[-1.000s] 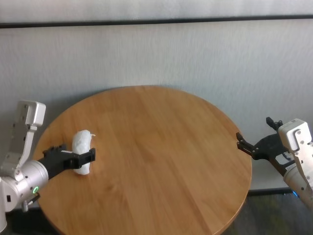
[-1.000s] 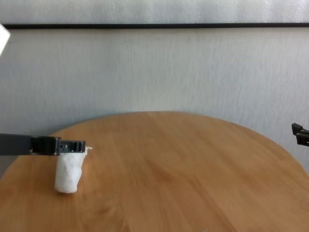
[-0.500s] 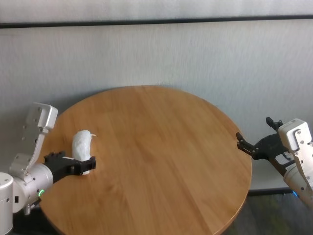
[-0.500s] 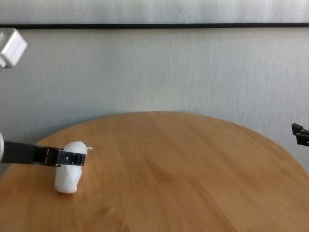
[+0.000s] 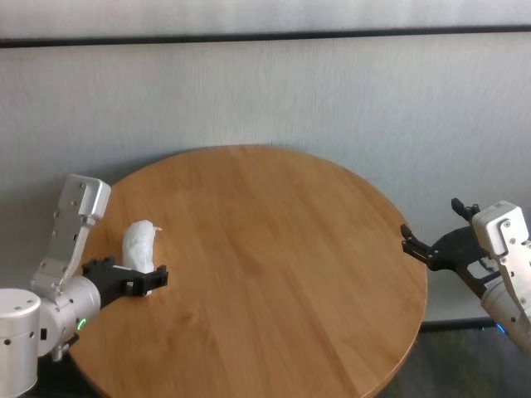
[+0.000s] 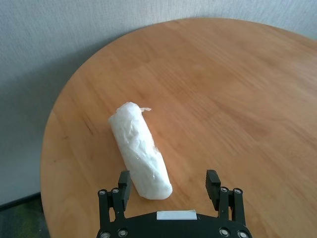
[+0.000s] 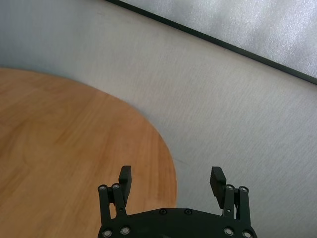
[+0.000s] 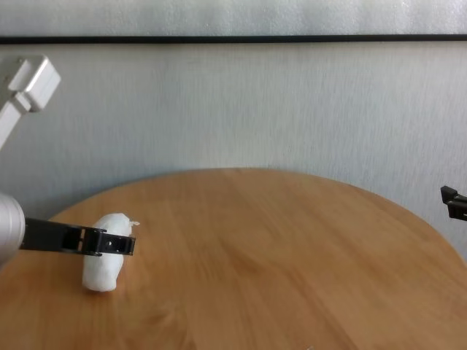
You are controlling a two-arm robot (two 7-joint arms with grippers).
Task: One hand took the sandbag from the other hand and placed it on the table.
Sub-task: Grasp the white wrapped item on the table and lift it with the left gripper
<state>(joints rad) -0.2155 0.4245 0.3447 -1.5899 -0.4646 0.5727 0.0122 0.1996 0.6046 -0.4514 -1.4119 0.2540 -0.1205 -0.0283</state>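
Lying flat near the counter's (image 5: 274, 240) left edge, sandbag (image 5: 138, 248) rests free on the wood, twisted end toward the far side. Left end effector (image 5: 143, 279) sits at its near end, fingers spread wide, one finger just beside the bag, nothing gripped. Right end effector (image 5: 419, 249) hangs off the counter's right edge, fingers wide, empty.

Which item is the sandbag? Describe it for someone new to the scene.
On the round wooden table, look at the robot's left side near the edge. The sandbag lies there, in front of the open left gripper. It is a white, lumpy sausage-shaped bag, the only loose object on the tabletop.
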